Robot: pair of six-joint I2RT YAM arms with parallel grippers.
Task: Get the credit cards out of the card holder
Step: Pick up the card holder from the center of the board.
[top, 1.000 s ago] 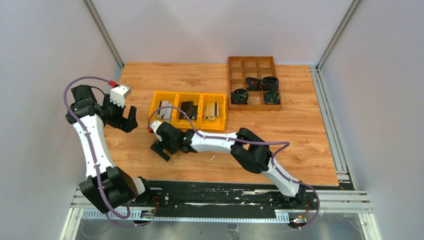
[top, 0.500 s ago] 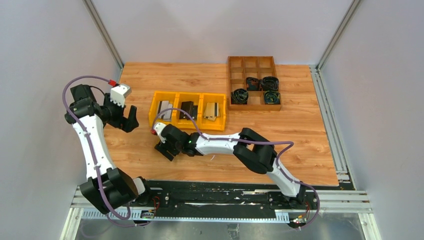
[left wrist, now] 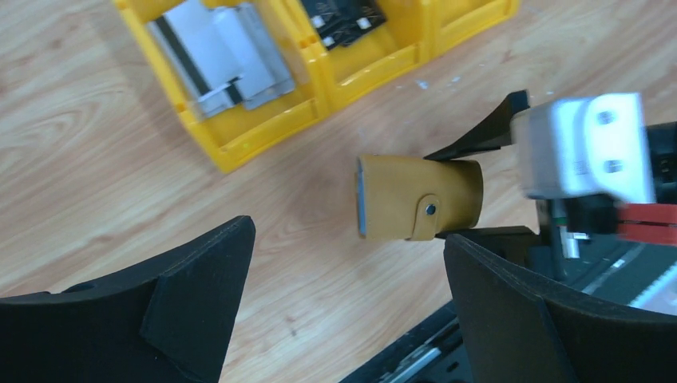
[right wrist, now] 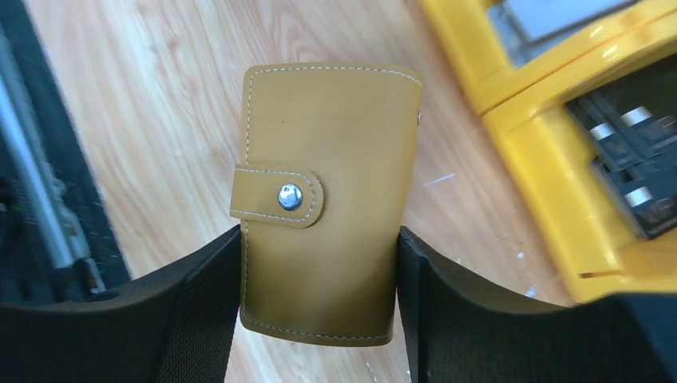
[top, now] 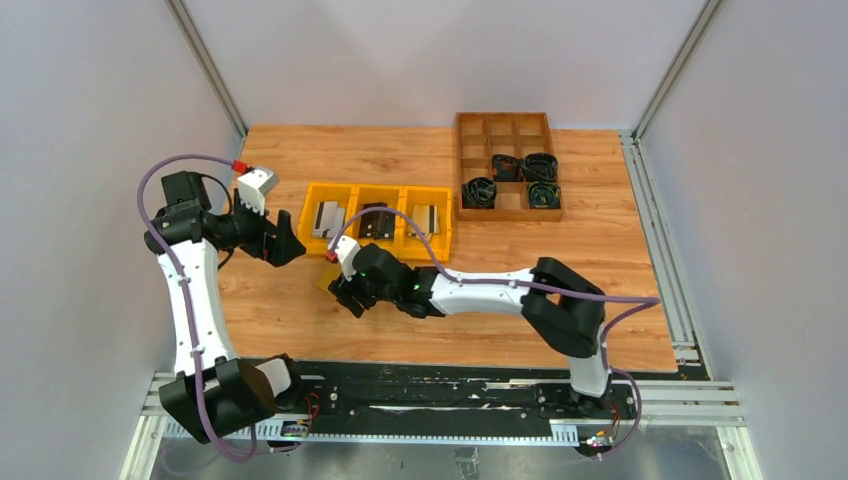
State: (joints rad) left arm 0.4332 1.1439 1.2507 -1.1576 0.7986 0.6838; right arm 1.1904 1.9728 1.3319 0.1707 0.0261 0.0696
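Right jaws are clamped on the card holder, which is pinched across its width at one short end, so its long axis is carried straight out ahead of the fingers. It appears to be held clear of the tabletop (how far cannot be told), just in front of the yellow bin. The strap is seen snapped shut across the tan face. At the free short end a grey edge is shown, taken to be the cards stacked inside.

Left jaws are spread wide with nothing between them. From them the holder lies ahead and apart, with its free end turned toward them. The left arm is therefore judged the one placed to work at that end while the body is pinned by the right. The strap is likely to need undoing before anything can be drawn out along the long axis.

Farther off, silver cards and black cards lie in the bin's compartments. A wooden tray with dark coiled items is set at the far right.
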